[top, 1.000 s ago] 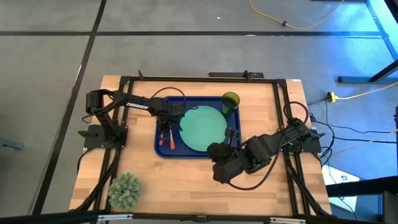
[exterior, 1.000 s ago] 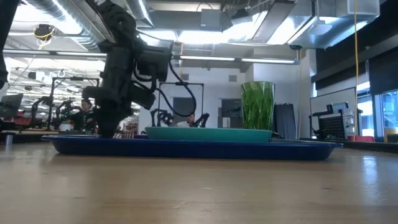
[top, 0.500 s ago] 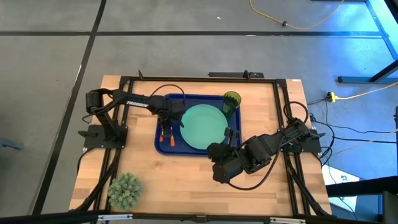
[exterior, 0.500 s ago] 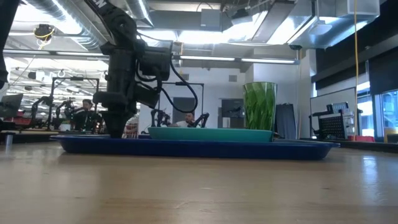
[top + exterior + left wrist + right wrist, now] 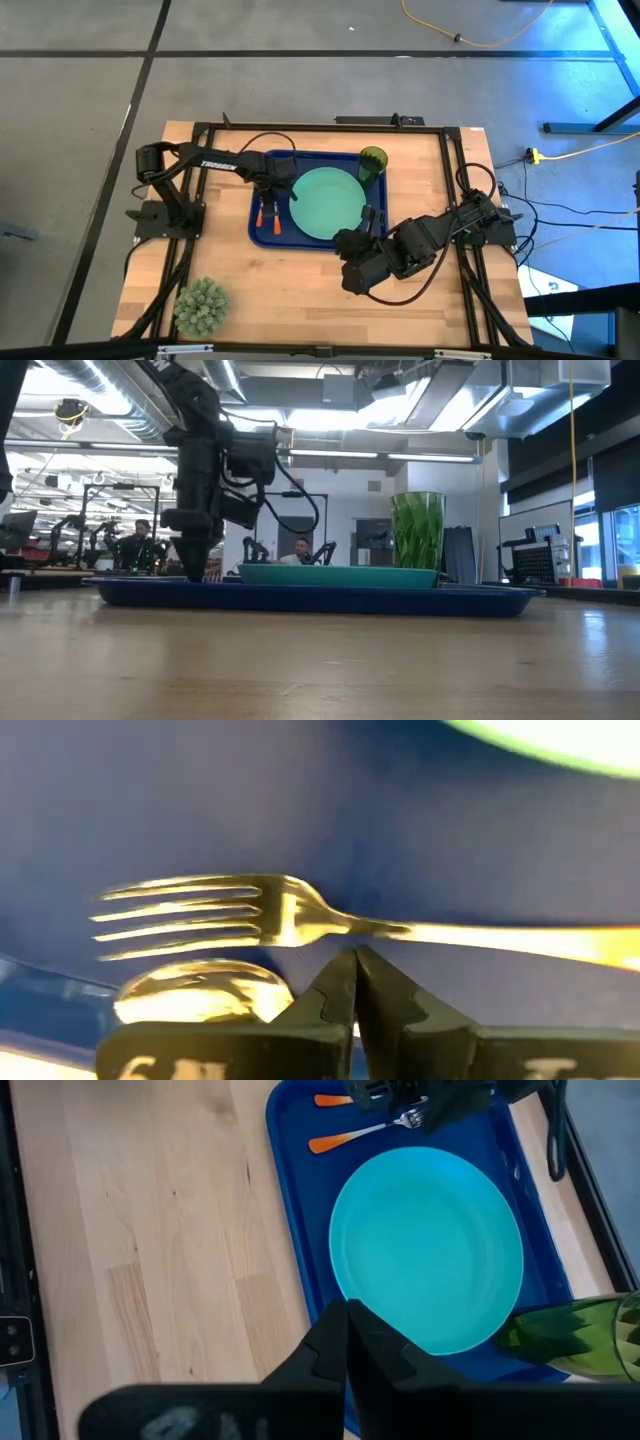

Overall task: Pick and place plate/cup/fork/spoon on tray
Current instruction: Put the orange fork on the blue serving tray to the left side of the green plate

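While the left gripper is held closed and empty over the tray's left strip, the fork and spoon are seen lying there between rim and plate, closely packed. The cup stands in the far right corner. The right gripper, closed, is parked at the tray's near right edge.

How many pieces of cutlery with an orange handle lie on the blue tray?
2. The fork and the spoon lie side by side on the tray, left of the plate; the left gripper partly hides them from above.
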### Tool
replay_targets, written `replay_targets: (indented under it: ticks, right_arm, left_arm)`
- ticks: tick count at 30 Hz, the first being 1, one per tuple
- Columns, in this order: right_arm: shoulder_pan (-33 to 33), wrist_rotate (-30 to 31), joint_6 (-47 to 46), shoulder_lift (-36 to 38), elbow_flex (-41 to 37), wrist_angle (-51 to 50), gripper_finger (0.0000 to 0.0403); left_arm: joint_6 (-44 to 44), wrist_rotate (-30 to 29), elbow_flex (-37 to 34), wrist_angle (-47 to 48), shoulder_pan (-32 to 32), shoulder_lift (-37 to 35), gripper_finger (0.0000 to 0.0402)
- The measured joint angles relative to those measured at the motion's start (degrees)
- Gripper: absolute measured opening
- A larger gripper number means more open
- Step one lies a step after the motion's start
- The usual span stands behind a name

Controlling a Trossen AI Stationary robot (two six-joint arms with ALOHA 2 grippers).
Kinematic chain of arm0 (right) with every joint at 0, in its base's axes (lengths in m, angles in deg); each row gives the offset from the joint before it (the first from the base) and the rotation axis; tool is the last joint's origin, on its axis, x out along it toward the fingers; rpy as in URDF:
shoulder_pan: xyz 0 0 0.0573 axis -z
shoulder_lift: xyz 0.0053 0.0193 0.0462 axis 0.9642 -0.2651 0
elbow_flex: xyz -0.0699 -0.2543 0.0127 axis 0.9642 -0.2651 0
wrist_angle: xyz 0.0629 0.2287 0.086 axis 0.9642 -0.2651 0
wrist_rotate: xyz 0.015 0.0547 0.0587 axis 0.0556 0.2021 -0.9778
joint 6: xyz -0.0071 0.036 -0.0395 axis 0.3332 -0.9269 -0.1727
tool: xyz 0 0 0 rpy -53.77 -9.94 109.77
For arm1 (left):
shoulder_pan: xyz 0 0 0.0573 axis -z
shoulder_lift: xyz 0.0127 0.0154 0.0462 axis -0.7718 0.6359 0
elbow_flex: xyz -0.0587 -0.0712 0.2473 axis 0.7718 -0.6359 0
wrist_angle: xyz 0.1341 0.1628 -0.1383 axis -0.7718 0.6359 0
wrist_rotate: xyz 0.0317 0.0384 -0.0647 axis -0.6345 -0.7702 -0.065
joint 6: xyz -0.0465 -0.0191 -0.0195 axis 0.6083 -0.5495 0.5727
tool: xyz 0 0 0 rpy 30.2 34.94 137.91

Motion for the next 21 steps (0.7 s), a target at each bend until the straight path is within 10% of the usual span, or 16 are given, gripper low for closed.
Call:
replay_targets:
  ticks: [21]
  right_arm:
    - [0.0,0.0,0.0,0.0,0.0,0.4,0.0004]
  left_arm:
    - [-1.4,-1.1,0.0,-0.1,-1.8,0.0,0.0]
